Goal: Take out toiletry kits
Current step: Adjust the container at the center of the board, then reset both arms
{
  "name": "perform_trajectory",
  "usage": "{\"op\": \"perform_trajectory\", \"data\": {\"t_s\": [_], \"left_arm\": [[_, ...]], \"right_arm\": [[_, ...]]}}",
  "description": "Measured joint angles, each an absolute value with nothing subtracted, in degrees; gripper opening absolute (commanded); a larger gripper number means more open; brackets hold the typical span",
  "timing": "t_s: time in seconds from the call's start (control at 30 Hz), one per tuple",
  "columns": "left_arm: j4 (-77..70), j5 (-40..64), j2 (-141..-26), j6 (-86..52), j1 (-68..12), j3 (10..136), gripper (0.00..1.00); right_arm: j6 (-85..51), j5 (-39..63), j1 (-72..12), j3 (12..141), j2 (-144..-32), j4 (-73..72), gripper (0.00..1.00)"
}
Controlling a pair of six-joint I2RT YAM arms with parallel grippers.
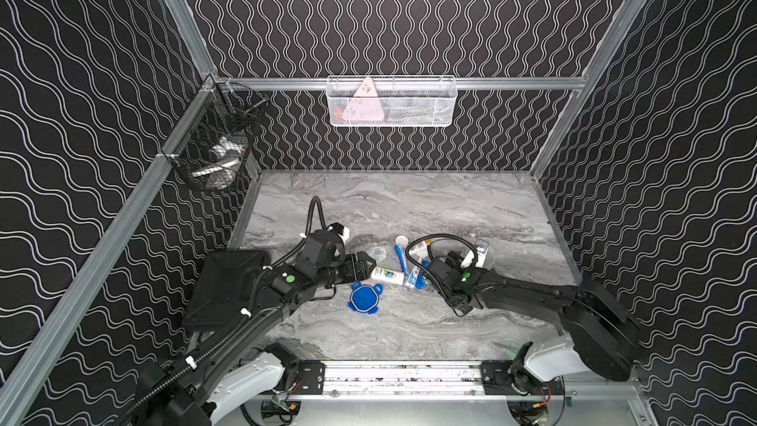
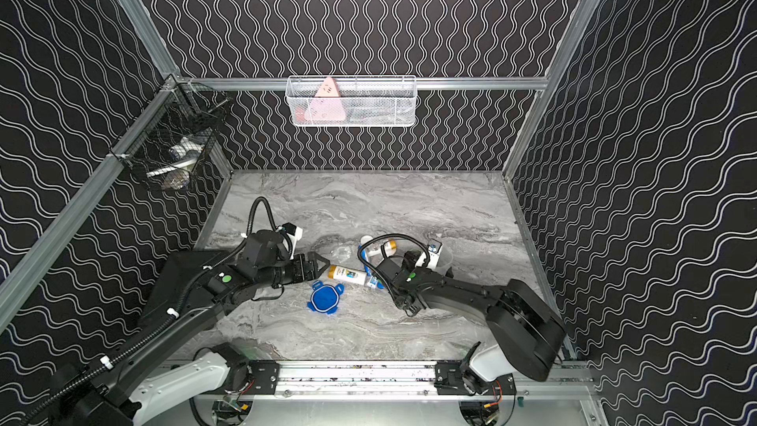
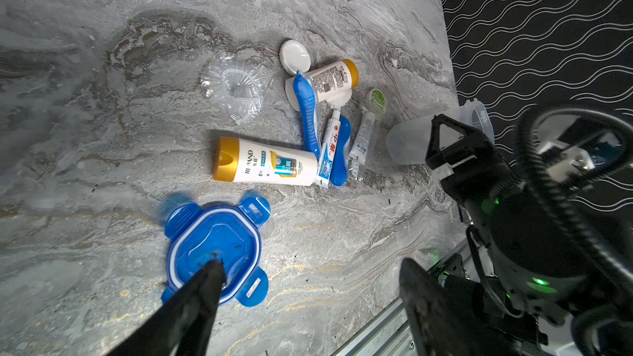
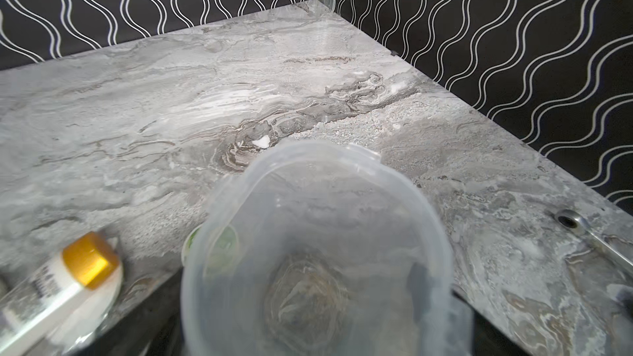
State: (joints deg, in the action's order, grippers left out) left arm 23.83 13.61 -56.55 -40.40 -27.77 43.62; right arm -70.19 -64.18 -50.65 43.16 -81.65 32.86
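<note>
The open left end effector point(image 1: 366, 266), beside the toiletry kits point(image 1: 402, 259) heaped on the grey marbled counter point(image 1: 409, 206) at lower centre, could roll the white gold-capped bottle point(image 1: 387, 276) away; whether the right end effector point(image 1: 475, 260) grips the clear plastic cup point(image 4: 325, 200) is unclear.

Both top views: mounted high above the arm bases, pitched steeply down and forward, far enough back to take in the whole bench point(image 1: 430, 198) and the walls; near-identical, just a small sideways shift. Left wrist cam: close above the bench, looking down past the left gripper point(image 3: 310, 267) at the toiletries point(image 3: 267, 166) and blue lid point(image 3: 212, 241). Right wrist cam: very close and low, facing the far wall corner through the clear cup point(image 4: 308, 234). All four share the toiletries patch
</note>
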Motion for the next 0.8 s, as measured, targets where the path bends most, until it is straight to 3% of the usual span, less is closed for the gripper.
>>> {"op": "perform_trajectory", "data": {"t_s": [0.27, 0.47, 0.53, 0.63, 0.8], "left_arm": [[25.41, 11.73, -55.92, -40.1, -27.77, 46.19, 0.99], [26.59, 8.97, -55.61, -38.79, -27.73, 51.13, 0.99], [27.09, 6.52, -55.66, -37.36, -27.73, 53.95, 0.99], [25.82, 0.01, -54.83, -35.86, -27.53, 56.58, 0.99], [18.92, -12.97, -55.31, -30.02, -27.16, 53.32, 0.99]], "right_arm": [[-80.97, -63.75, -56.73, 49.69, -66.85, 54.26, 1.0], [-70.11, -60.05, -55.44, 56.29, -54.26, 55.05, 1.0], [-60.8, -53.71, -50.52, 56.25, -49.6, 48.97, 1.0], [-49.34, -36.86, -34.7, 56.66, -45.63, 40.27, 1.0], [-42.17, -7.38, -6.11, 60.2, -53.67, 29.19, 1.0]]}}
